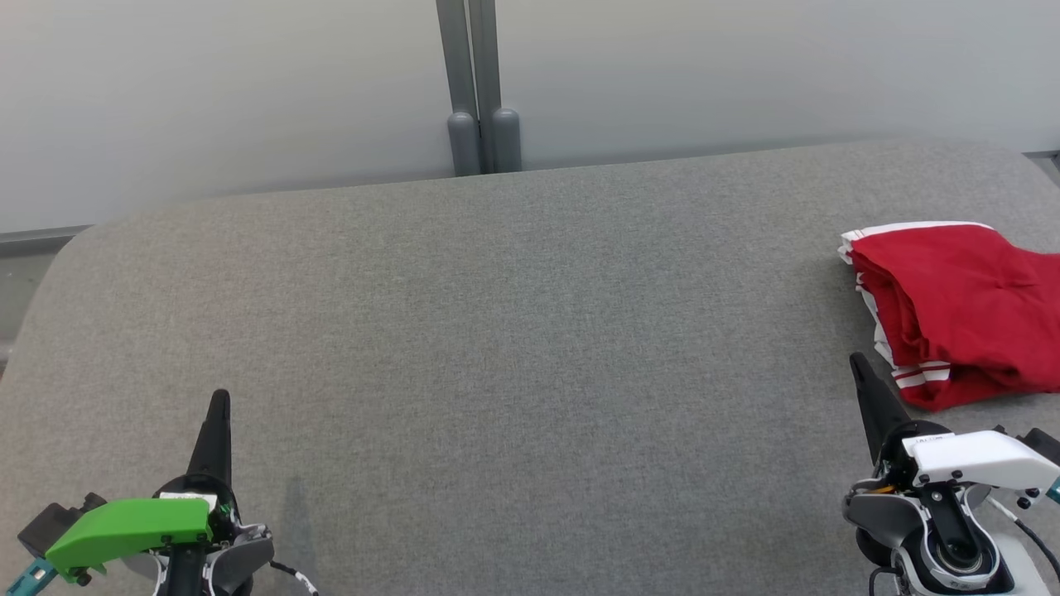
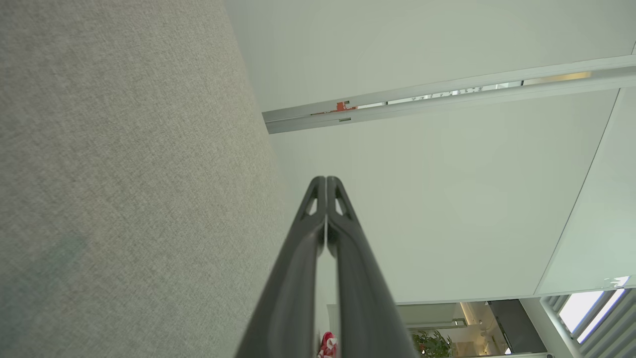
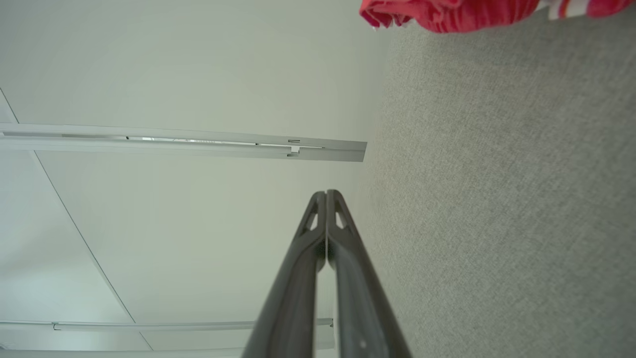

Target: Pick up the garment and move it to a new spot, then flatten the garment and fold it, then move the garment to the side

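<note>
Looking across the grey worktop [image 1: 513,331], you find the red garment [image 1: 952,310] (white stripes along its hems) lying loosely folded on the worktop's right side, partly cut off by the head view's edge. Your left end effector [image 1: 219,399] sits at the worktop's near left, fingers pressed together on nothing. Your right end effector [image 1: 857,360] stands at the worktop's near right, likewise pinched closed and empty, just beside the garment.

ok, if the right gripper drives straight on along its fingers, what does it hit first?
Probably nothing near: the shut right gripper points just left of the red garment, over the grey table, toward the back wall. Clearance looks slim.
</note>
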Tool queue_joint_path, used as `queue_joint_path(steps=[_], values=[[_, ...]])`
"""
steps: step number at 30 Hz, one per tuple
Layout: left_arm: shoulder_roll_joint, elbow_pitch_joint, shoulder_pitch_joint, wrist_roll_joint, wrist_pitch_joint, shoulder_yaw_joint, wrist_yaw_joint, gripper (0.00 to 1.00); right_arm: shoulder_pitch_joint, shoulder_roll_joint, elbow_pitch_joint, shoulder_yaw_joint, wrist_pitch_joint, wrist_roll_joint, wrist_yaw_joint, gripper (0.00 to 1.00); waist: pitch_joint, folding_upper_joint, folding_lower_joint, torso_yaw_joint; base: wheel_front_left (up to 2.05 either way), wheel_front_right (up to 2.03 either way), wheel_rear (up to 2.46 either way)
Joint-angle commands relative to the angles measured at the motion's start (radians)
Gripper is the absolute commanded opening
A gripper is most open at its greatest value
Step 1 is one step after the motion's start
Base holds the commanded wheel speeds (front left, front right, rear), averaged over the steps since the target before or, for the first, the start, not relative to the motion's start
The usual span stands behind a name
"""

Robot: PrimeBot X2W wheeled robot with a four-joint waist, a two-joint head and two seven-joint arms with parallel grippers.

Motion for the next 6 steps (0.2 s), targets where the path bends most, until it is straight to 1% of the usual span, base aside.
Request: queue_joint_path(steps=[1,6], values=[[0.0,-0.001,-0.022,-0.018,0.006,0.005,-0.009,0.0,0.012,0.003,-0.008,-0.007,0.007,0.017,0.001,0.0,0.0,-0.0001,0.0,0.001,0.0,0.0,0.0],[-0.001,0.001,-0.023,-0.053,0.015,0.007,-0.01,0.0,0.013,0.008,-0.009,-0.016,0.017,0.046,0.001,0.0,-0.002,-0.0001,0.0,0.003,0.0,0.0,0.0]])
